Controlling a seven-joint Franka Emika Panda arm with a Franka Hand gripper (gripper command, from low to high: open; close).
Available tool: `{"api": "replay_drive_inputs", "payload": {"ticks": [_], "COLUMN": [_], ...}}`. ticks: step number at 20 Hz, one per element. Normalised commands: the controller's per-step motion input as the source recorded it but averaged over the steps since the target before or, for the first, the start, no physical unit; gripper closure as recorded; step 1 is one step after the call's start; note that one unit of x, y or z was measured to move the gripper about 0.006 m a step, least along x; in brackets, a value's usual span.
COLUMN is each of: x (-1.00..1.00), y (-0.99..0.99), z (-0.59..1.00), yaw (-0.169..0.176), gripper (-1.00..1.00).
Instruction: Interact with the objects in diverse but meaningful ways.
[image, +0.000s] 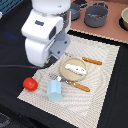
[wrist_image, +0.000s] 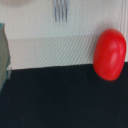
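Observation:
A small red tomato (image: 30, 83) (wrist_image: 110, 54) lies at the edge of a white mat (image: 102, 95), towards the exterior view's left. A pale blue cup (image: 54, 90) stands beside it on the mat; a grey-blue edge (wrist_image: 4, 55) in the wrist view is a gripper finger. The white flat piece (image: 75, 68) rests on a round tan plate (image: 64, 64). One brown cutlery handle (image: 92, 61) lies beyond the plate and another (image: 78, 86) in front of it. The white arm (image: 42, 30) hangs over the mat's left part and hides the gripper. One finger shows in the wrist view.
Grey pots (image: 96, 15) (image: 75, 10) stand at the back on a tan surface, with a cream bowl (image: 125, 17) at the exterior view's right. Fork tines (wrist_image: 60, 10) show on the mat. A black tabletop (image: 10, 55) surrounds the mat.

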Motion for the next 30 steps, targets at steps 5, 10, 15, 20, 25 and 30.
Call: {"api": "replay_drive_inputs", "payload": {"ticks": [5, 10, 15, 20, 25, 30], "x": [-0.58, -0.41, -0.43, -0.35, -0.28, -0.30], "y": [-0.31, -0.23, -0.24, -0.17, -0.09, -0.02], "z": [-0.14, -0.28, -0.36, -0.37, -0.44, -0.49], "yaw": [-0.044, -0.058, -0.048, -0.043, -0.029, -0.019], "gripper": [-1.00, -1.00, -1.00, -1.00, -1.00, -1.00]}}
